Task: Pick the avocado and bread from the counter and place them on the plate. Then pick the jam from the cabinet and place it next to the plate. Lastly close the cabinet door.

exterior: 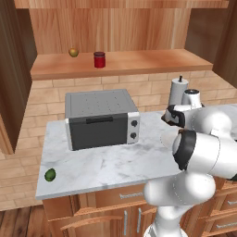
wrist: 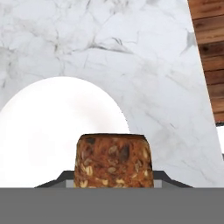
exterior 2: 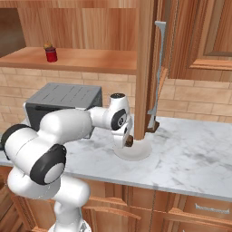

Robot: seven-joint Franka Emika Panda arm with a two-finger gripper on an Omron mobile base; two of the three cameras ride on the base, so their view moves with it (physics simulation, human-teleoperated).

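My gripper is shut on the bread, a brown seeded chunk, and holds it just above the round white plate on the marble counter. In the hand view the plate lies under and beyond the bread, toward the left. The small dark green avocado rests near the counter's front left corner, far from the gripper. The red jam jar stands on the shelf of the open wooden cabinet; the right base view also has the jam in it.
A grey toaster oven sits on the counter left of the plate. A yellowish-brown fruit lies beside the jam. The open cabinet door hangs edge-on just behind the plate. One silver canister stands at the back wall.
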